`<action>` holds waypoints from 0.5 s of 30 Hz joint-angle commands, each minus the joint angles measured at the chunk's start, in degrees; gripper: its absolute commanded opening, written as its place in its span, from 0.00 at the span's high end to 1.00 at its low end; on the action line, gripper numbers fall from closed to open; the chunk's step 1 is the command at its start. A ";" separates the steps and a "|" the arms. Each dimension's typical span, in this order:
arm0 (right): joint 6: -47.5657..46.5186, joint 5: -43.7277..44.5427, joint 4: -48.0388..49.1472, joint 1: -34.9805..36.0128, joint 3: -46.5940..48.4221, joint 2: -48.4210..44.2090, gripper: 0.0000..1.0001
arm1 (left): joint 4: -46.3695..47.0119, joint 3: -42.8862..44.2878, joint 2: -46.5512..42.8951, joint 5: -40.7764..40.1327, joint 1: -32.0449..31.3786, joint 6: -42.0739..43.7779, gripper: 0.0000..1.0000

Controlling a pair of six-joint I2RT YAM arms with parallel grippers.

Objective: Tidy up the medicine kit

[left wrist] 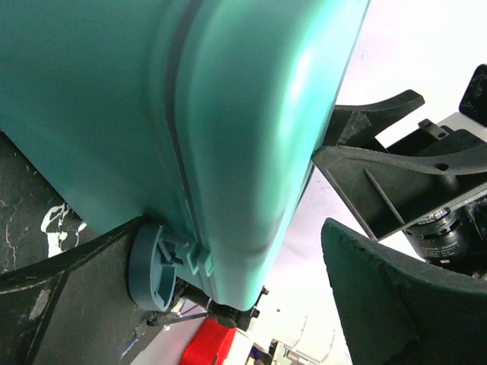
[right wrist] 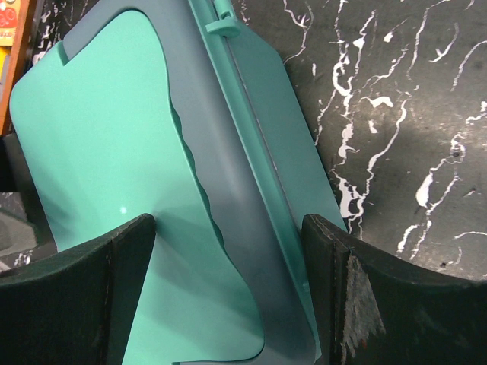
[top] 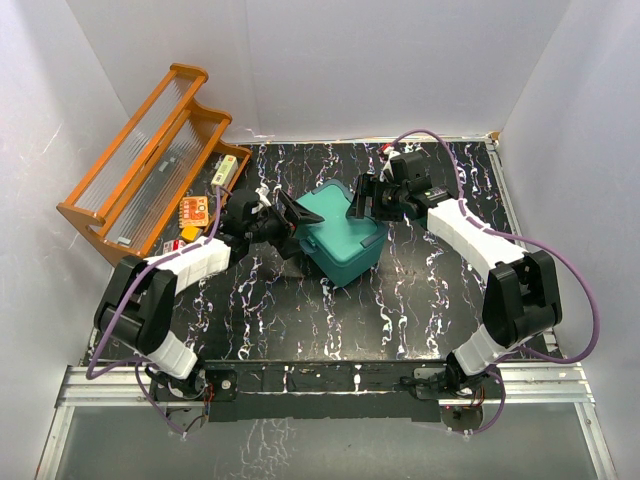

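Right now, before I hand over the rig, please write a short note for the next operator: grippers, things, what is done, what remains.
Left gripper: open, beside the green box's left side, holding nothing.
Right gripper: open, straddling the box's far edge; contact unclear.
Box: middle of the table, lid shut.
Small packets: loose beside the orange rack.
Done: nothing visible yet. Left: probably open the box and sort the packets.

Closed teal medicine kit (top: 340,235) stands askew, centrally.
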 commanded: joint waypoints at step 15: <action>1.80 -3.42 0.59 1.19 -1.23 0.65 0.26 | -21.48 9.96 -2.89 1.03 -0.34 6.56 0.25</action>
